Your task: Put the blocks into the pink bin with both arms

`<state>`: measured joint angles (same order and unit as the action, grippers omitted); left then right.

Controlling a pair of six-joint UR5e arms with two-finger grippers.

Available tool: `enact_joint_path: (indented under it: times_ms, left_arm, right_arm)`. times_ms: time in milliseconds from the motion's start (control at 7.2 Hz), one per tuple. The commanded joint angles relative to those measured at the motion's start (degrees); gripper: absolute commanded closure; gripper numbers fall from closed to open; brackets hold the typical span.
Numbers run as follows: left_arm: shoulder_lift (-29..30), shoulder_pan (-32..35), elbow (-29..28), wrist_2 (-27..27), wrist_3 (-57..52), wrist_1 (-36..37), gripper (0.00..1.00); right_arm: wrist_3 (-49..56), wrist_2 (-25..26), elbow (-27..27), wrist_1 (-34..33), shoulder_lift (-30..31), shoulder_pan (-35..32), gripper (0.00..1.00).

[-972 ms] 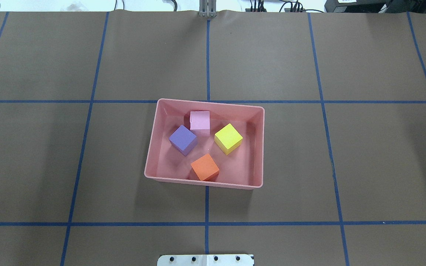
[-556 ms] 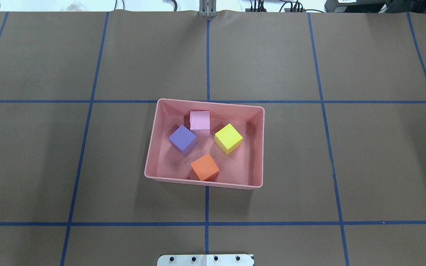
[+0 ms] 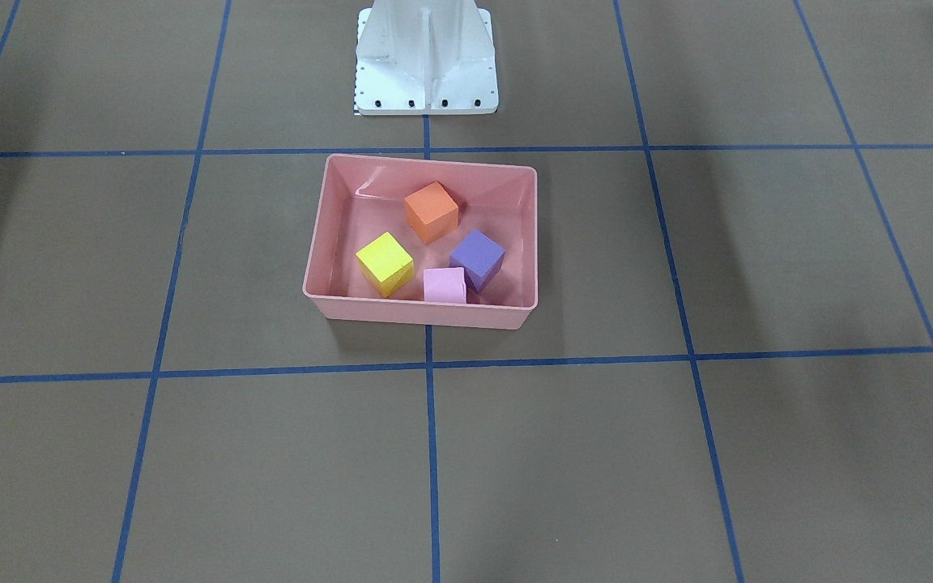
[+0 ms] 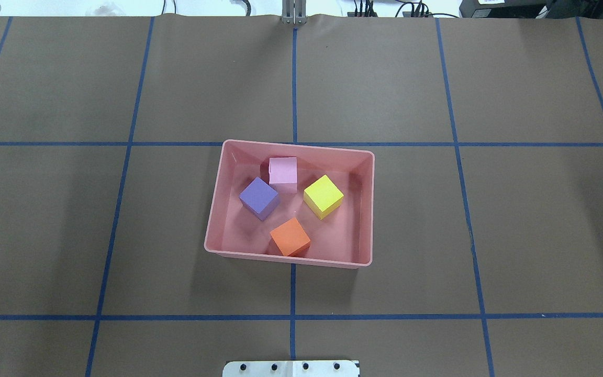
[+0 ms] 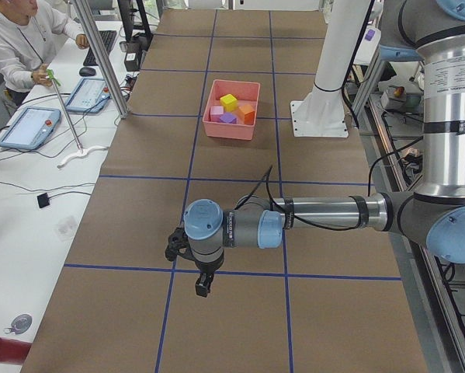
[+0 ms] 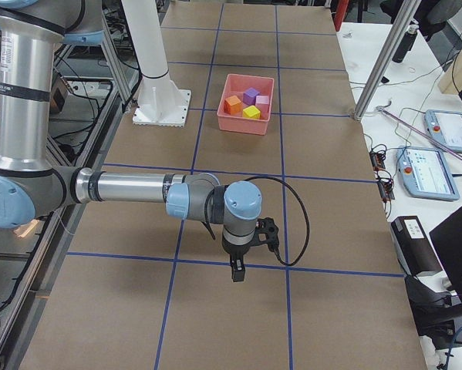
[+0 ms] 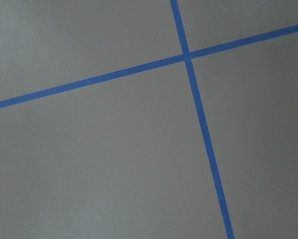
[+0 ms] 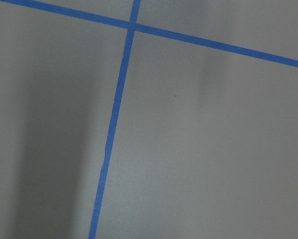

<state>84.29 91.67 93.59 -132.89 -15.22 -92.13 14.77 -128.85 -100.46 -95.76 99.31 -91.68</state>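
The pink bin stands at the table's middle and holds all the blocks: orange, yellow, purple and light pink. The bin also shows far off in the exterior left view and the exterior right view. My left gripper hangs over the table's left end, far from the bin. My right gripper hangs over the right end. Both are open.
Brown paper with a blue tape grid covers the table. The white robot base stands behind the bin. Operators' desks with tablets flank the table's far side, and a person sits there.
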Motion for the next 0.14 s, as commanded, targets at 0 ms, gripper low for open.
enact_joint_path:
  times_ms: [0]
  left_arm:
    - [0.0,0.0,-0.07,0.0,-0.07,-0.07,0.0]
  right_arm:
    - [0.0,0.0,0.0,-0.04,0.0,0.01,0.0]
